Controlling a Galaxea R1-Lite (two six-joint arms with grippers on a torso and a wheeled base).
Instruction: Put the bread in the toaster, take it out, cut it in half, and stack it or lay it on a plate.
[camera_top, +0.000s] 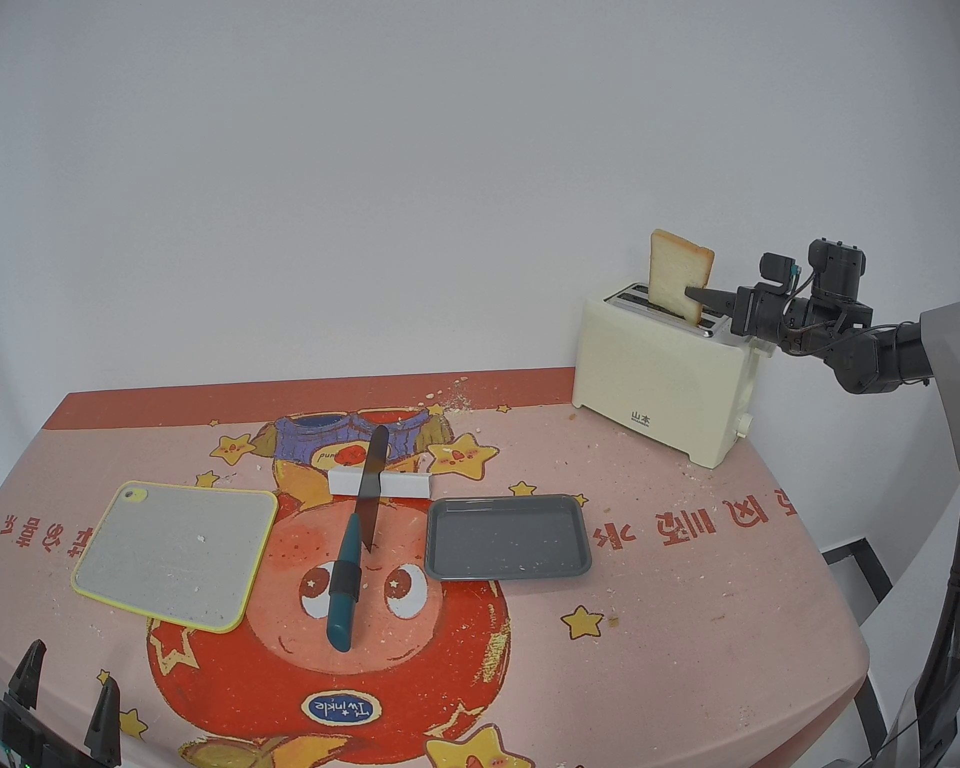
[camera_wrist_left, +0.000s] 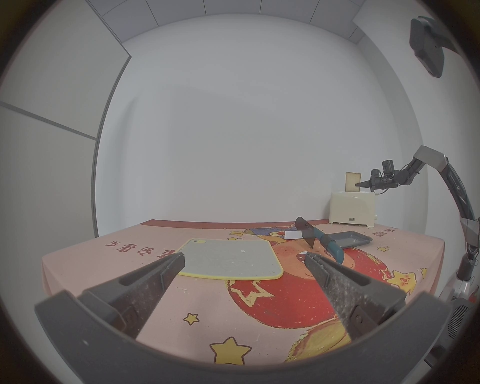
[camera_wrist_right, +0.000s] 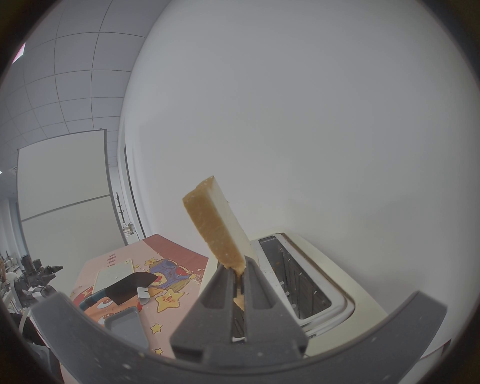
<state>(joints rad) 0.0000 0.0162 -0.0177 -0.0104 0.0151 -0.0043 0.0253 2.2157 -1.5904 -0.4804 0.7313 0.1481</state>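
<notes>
Bread slice (camera_top: 678, 272) position: table's (camera_top: 700, 600) far right corner. Left gripper (camera_wrist_left: 243, 257), jaws apart, near left corner; cutting board (camera_top: 175, 553) left; knife (camera_top: 355, 545) centre; grey tray (camera_top: 508, 538) beside it; toaster (camera_top: 660, 385) far right, slice upright atop, clamped by right gripper (camera_top: 697, 296).

1. You see the bread slice (camera_top: 678, 270) upright over the slots of the cream toaster (camera_top: 660, 385), its lower edge pinched by the right gripper (camera_top: 697, 296).
2. Your teal-handled knife (camera_top: 352, 560) lies between the yellow-rimmed cutting board (camera_top: 175, 552) and the grey tray (camera_top: 507, 537).
</notes>
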